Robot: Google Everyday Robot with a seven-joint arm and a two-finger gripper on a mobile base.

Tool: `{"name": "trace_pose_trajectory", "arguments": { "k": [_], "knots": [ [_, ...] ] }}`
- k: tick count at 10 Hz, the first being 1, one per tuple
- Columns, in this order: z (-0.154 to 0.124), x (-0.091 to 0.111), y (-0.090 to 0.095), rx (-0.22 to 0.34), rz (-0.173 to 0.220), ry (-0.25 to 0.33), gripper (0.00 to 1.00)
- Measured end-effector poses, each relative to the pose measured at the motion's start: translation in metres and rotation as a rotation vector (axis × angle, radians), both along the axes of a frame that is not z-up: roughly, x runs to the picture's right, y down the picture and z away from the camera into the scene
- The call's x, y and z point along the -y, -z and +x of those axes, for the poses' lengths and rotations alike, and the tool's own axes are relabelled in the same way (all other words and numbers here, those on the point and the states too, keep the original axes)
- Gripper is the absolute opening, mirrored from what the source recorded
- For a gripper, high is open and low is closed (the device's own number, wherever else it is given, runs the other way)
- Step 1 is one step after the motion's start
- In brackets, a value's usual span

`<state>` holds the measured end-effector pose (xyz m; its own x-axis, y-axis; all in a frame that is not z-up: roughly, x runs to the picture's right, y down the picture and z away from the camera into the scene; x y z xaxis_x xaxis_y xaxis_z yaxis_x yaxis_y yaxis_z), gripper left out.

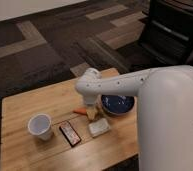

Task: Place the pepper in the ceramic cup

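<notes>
The pepper point(80, 111) lies on the wooden table point(25, 107), a slim orange shape whose left end shows while its right end is hidden under my gripper. My gripper point(92, 113) points straight down over that right end, just left of the blue bowl. The white ceramic cup point(40, 126) stands upright to the left, about a hand's width from the pepper.
A dark blue bowl point(117, 104) sits right of the gripper. A flat red-and-black packet point(70, 133) and a pale whitish packet point(99, 128) lie in front of the pepper. My white arm point(160, 100) covers the table's right side. Patterned carpet surrounds the table.
</notes>
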<state>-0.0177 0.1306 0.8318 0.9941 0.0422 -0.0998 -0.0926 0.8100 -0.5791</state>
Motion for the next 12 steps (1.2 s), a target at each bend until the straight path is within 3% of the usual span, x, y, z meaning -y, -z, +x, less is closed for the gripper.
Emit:
{"name": "trace_pose_trajectory", "arguments": {
  "k": [2,3,6,8,10,11,12],
  "knots": [
    [0.001,0.008,0.01,-0.034,-0.009,-0.002,0.06],
    [-0.004,0.018,0.021,-0.052,-0.004,0.007,0.0],
    [-0.03,0.055,0.061,-0.083,0.05,0.062,0.0],
    [-0.062,0.074,0.099,-0.054,0.103,0.133,0.0],
    [-0.084,0.077,0.132,-0.016,0.12,0.215,0.0],
    [-0.089,0.078,0.145,-0.005,0.127,0.227,0.0],
    [-0.088,0.078,0.145,-0.006,0.126,0.226,0.0]
  ]
}}
